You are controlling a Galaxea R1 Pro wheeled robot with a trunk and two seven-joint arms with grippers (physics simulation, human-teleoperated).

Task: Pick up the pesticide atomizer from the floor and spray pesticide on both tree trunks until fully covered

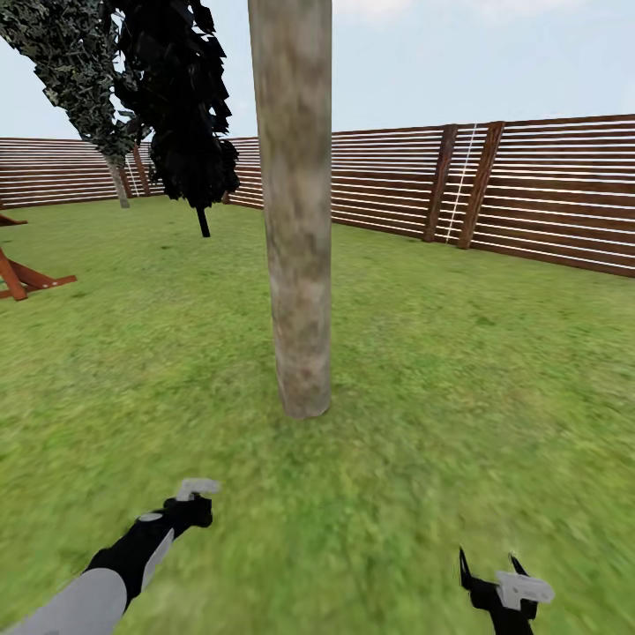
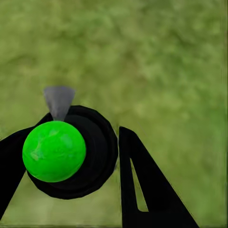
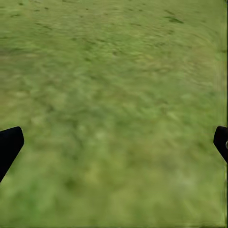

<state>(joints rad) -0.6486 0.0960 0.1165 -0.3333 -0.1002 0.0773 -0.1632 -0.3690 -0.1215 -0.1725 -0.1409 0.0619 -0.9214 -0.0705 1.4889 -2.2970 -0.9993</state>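
Note:
The near tree trunk [image 1: 297,220], thick, pale and mottled, rises from the grass floor [image 1: 441,423] straight ahead of me. A second tree [image 1: 117,183] with a thin trunk stands far back left by the fence. Dark jagged foliage [image 1: 181,106] hangs at the upper left. My left gripper [image 1: 192,510] hovers low at the front left, shut on the pesticide atomizer [image 2: 71,152], a round black body with a bright green ball and a grey nozzle. My right gripper [image 1: 494,569] hangs open over bare grass at the front right, fingers [image 3: 9,142] wide apart.
A brown slatted fence [image 1: 529,194] closes the lawn at the back and right. A red-brown wooden frame [image 1: 26,278] sits on the grass at the far left edge. Open lawn lies all around the near trunk.

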